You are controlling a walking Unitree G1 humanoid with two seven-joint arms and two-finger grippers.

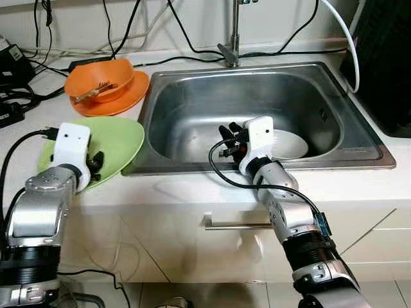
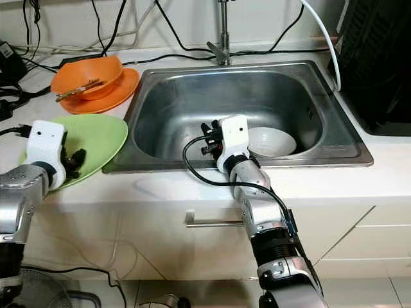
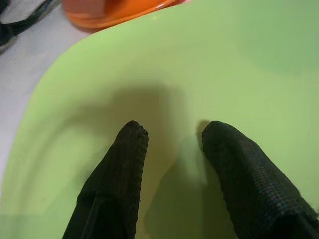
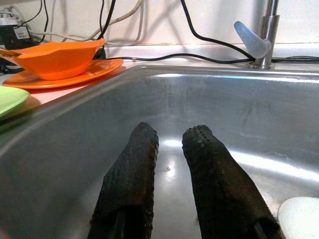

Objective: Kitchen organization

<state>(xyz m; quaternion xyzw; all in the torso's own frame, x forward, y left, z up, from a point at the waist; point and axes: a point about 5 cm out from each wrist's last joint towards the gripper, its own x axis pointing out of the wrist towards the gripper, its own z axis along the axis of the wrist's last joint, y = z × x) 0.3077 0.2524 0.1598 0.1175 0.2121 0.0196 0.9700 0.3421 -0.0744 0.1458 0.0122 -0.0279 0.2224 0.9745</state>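
A pale bench [image 1: 192, 192] is seen carrying a steel sink [image 1: 192, 109], with a tap [image 1: 234, 32] standing at the sink's back rim. A white bowl [image 1: 289, 144] is held in the basin, near the front wall towards the robot's right; it rests upright, mouth up, and nothing is seen inside it. To the left of the sink a green plate [image 1: 122, 138] is laid flat on the bench, its rim reaching the sink's edge. Behind it an orange plate [image 1: 131, 93] is placed, and an orange bowl [image 1: 106, 77] is set on that plate. A utensil [image 1: 93, 92] is lodged in the orange bowl, its long axis running left to right across the bowl.

The right gripper [image 4: 169, 137] is held inside the basin, just beside the white bowl, with its jaws slightly apart and nothing between them. The left gripper [image 3: 172, 132] is held low over the green plate, its jaws apart, nothing clasped.
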